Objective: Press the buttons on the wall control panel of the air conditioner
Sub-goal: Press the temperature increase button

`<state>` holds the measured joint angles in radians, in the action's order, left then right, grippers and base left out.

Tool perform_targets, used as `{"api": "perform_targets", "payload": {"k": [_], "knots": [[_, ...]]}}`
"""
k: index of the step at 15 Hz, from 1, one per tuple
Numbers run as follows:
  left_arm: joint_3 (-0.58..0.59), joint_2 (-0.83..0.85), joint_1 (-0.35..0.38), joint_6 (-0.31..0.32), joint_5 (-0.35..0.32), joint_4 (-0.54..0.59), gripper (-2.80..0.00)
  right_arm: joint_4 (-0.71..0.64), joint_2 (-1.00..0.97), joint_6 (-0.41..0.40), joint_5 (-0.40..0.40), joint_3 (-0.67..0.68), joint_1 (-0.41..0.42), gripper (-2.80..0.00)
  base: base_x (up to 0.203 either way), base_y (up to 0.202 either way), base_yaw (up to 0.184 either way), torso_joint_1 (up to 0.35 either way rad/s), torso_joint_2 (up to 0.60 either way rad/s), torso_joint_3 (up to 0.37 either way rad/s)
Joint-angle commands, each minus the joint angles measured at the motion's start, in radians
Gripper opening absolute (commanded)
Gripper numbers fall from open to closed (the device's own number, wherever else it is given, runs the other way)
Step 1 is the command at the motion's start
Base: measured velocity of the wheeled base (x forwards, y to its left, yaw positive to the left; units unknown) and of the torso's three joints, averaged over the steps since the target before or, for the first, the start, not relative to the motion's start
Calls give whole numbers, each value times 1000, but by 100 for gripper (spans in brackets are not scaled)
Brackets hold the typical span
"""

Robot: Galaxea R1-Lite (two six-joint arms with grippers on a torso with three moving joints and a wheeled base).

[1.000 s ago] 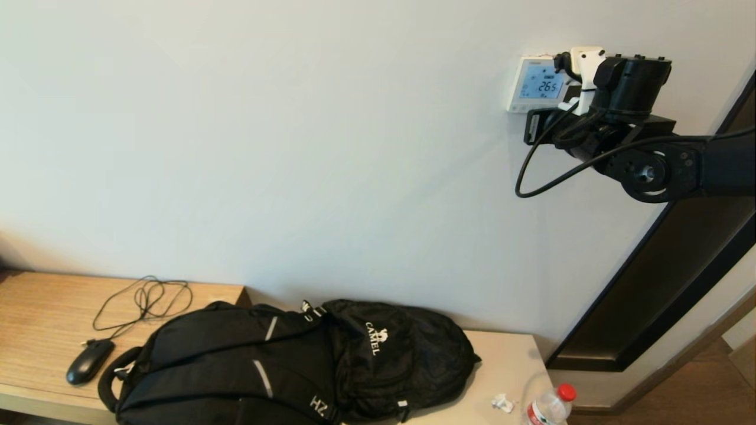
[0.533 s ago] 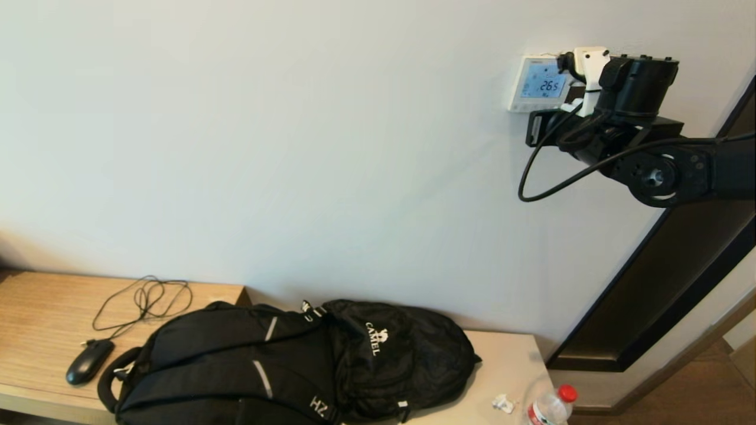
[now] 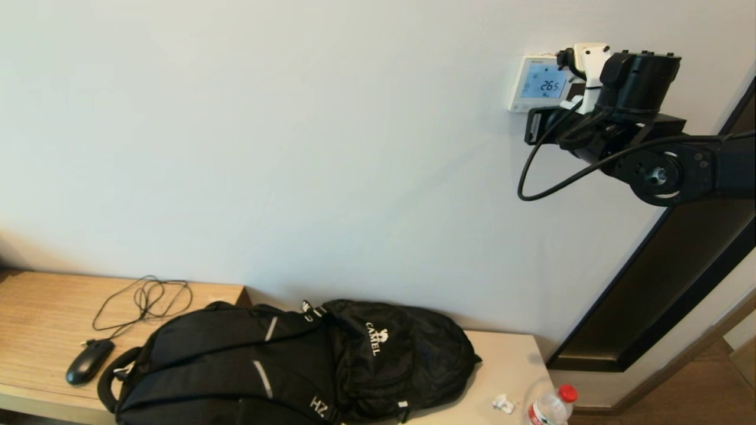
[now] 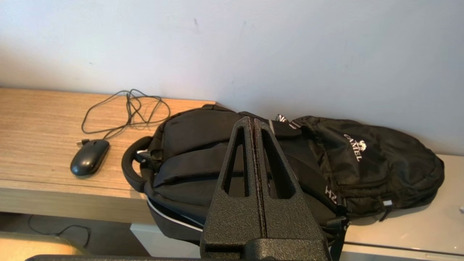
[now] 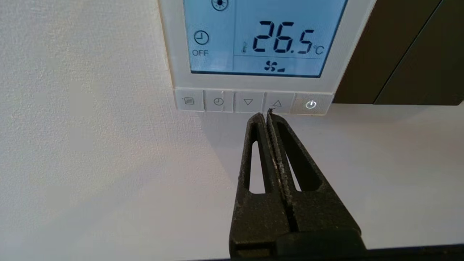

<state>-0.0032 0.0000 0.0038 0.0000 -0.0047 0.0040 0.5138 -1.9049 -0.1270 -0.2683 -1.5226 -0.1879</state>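
The white air conditioner's wall control panel (image 3: pixel 534 82) hangs high on the wall at the right. In the right wrist view the panel (image 5: pixel 174 54) shows a lit blue screen reading 26.5. The buttons (image 5: pixel 248 102) run in a row along its bottom edge, and the rightmost power button (image 5: pixel 311 104) glows. My right gripper (image 5: pixel 264 114) is shut and empty. Its tips are at the row's lower edge, between the down-arrow and up-arrow buttons. In the head view it (image 3: pixel 531 121) sits just under the panel. My left gripper (image 4: pixel 253 119) is shut and empty, held in front of the backpack.
A dark brown plate (image 5: pixel 398 50) adjoins the panel on its right. A dark door frame (image 3: pixel 667 265) runs down the right. Below, a black backpack (image 3: pixel 295 366), a mouse (image 3: pixel 88 361) with its cable, and a water bottle (image 3: pixel 549 407) lie on the bench (image 3: pixel 35 307).
My right arm has shifted slightly to the right and a little upward along the wall. The screen still reads 26.5.
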Motion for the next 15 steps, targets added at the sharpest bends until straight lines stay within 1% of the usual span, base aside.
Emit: {"api": "perform_targets", "payload": {"k": [1, 9, 12, 15], "knots": [[0, -2, 0, 0, 0, 1, -280, 3, 5, -2, -2, 3, 4, -280, 0, 0, 0, 0, 0, 0], [0, -2, 1, 0, 0, 1, -280, 5, 30, -3, 1, 35, 45, -280, 0, 0, 0, 0, 0, 0], [0, -2, 0, 0, 0, 1, -280, 13, 53, -2, 3, 82, 48, -280, 0, 0, 0, 0, 0, 0], [0, -2, 0, 0, 0, 1, -280, 14, 163, 1, 3, 189, 49, -280, 0, 0, 0, 0, 0, 0]]}}
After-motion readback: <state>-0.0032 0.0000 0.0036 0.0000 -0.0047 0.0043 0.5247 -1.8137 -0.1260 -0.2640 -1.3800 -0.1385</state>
